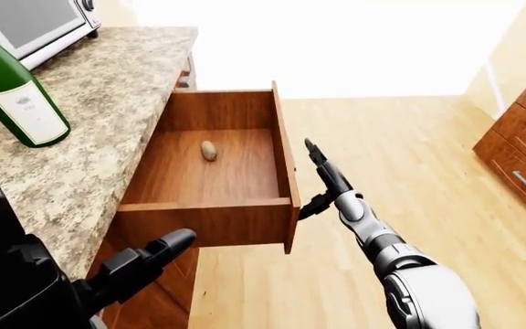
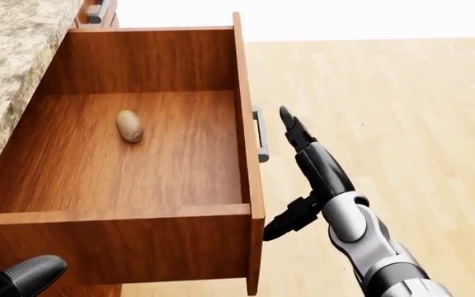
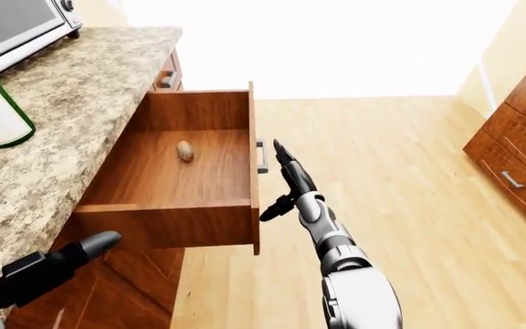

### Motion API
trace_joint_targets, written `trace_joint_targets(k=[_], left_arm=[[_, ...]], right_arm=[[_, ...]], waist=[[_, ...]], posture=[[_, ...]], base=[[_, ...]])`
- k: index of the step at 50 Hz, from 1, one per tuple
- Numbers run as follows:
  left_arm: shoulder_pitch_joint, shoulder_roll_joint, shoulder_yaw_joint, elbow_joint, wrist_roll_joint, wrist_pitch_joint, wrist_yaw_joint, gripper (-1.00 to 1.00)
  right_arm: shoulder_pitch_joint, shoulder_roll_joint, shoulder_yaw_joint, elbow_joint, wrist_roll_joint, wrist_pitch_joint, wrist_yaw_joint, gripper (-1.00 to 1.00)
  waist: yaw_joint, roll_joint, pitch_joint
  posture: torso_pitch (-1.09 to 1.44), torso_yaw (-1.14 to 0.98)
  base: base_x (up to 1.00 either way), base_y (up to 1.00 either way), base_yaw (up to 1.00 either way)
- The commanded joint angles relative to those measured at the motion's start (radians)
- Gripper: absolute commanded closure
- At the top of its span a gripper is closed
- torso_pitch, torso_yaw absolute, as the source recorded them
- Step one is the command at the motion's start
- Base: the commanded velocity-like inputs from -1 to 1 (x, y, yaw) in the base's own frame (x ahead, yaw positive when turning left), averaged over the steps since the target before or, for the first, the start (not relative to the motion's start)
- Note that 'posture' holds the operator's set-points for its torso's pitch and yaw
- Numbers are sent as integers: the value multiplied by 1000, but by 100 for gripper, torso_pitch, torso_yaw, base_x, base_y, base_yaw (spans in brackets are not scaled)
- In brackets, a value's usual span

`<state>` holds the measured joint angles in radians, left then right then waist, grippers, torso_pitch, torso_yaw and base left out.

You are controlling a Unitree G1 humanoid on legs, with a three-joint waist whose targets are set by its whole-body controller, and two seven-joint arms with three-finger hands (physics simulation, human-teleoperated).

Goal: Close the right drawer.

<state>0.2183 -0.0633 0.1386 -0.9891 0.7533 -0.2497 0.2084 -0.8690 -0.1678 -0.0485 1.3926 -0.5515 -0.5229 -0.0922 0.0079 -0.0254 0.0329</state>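
One open drawer (image 2: pixel 139 161) juts from the granite counter (image 1: pixel 99 116), holding one kiwi (image 2: pixel 129 125). Right hand (image 2: pixel 299 170), fingers spread, sits just beside its one handle (image 2: pixel 260 134). Left hand (image 1: pixel 135 264), fingers apart, below. One wine bottle (image 1: pixel 12 92), one microwave (image 1: pixel 34 20).

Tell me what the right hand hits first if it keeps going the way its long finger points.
Probably nothing close: the right hand points up the view alongside the drawer front, just right of the handle, toward bare floor. Depth is unclear.
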Motion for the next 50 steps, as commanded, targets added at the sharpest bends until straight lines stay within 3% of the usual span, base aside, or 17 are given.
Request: trace_joint_targets(k=[1, 50], left_arm=[[-7, 1, -1, -29, -1, -11, 7, -100], [-11, 2, 5, -33, -8, -4, 1, -100]], right_arm=[[-51, 17, -6, -55, 23, -64, 3, -100], [-80, 98, 19, -48, -42, -66, 17, -100]], waist=[[6, 0, -26], [6, 6, -26]], posture=[[0, 0], [0, 0]], base=[[0, 0, 0], [0, 0, 0]])
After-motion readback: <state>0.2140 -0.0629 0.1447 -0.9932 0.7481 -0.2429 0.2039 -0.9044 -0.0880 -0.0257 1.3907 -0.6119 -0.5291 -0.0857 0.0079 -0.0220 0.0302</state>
